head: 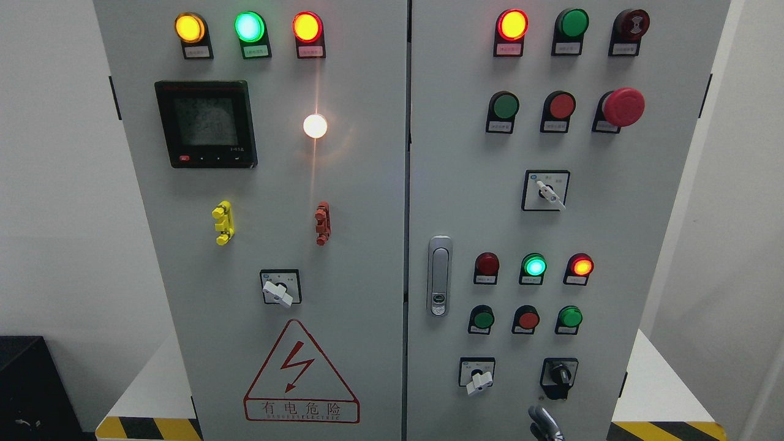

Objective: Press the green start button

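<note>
On the right door, green start button sits unlit.

Two-door cabinet. Meter at 10 o'clock on L door, warning sign at 6 below it. Door handle on R door's L edge; e-stop at 1 o'clock; robot hand at 6, bottom edge.

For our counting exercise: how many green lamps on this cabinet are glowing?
2. One green lamp tops the left door; another glows low on the right door.

Meter, mushroom stop, door handle.
</note>
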